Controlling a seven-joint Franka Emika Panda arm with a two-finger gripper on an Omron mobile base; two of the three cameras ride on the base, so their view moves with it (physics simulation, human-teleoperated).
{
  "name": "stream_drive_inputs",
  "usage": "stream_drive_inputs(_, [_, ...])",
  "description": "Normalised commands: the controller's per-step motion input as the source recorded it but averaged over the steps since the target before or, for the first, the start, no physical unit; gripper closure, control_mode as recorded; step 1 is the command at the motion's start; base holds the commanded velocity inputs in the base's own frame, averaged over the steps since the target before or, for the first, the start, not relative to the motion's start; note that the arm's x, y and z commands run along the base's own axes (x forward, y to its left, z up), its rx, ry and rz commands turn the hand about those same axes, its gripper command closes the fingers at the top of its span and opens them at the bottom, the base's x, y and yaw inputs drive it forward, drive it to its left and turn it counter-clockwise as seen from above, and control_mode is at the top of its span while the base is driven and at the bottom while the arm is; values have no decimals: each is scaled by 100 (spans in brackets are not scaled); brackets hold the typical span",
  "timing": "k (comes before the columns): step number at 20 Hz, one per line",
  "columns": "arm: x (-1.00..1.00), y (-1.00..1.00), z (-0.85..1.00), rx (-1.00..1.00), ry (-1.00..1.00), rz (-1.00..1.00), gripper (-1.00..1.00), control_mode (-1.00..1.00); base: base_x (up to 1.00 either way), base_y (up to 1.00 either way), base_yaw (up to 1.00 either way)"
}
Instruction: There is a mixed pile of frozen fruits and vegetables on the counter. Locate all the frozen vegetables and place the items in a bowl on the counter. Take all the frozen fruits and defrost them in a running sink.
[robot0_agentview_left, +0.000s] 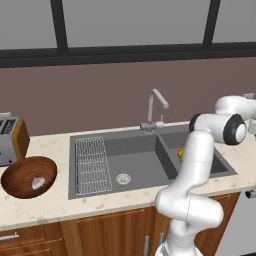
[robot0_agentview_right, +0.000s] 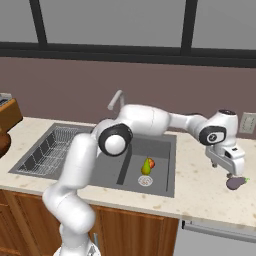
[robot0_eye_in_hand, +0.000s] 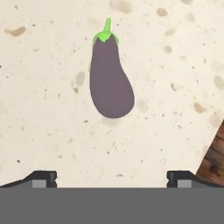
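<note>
A dark purple eggplant (robot0_eye_in_hand: 110, 78) with a green cap lies alone on the beige speckled counter (robot0_eye_in_hand: 43, 109). My gripper (robot0_eye_in_hand: 111, 179) hovers above it, open, with its two dark fingertips (robot0_eye_in_hand: 41, 178) wide apart and nothing between them. From the right base view the gripper (robot0_agentview_right: 230, 173) hangs just over the eggplant (robot0_agentview_right: 236, 183), right of the sink (robot0_agentview_right: 100, 165). A yellow-green pear and a separate reddish fruit (robot0_agentview_right: 146, 166) rest in the smaller basin. The brown wooden bowl (robot0_agentview_left: 20, 172) sits left of the sink (robot0_agentview_left: 150, 160) and holds a pale whitish bulb (robot0_agentview_left: 38, 182).
A toaster (robot0_agentview_left: 10, 140) stands behind the bowl at the far left. A wire rack (robot0_agentview_left: 93, 165) fills the left part of the large basin, and a curved silver tap (robot0_agentview_left: 156, 107) rises behind the sink. The counter's front edge lies close to the eggplant.
</note>
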Motion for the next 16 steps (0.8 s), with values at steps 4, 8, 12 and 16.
stream_drive_inputs(4, [7, -24, -16, 0, 0, -2, -100, -100, 0, 0, 0])
stream_drive_inputs(8, [14, -21, -11, 0, -1, 0, -100, -100, 0, 0, 0])
stream_drive_inputs(12, [16, -25, -14, 0, 0, 0, -100, -100, 0, 0, 0])
stream_drive_inputs(16, [22, -31, -16, 1, 0, 0, -100, -100, 0, 0, 0])
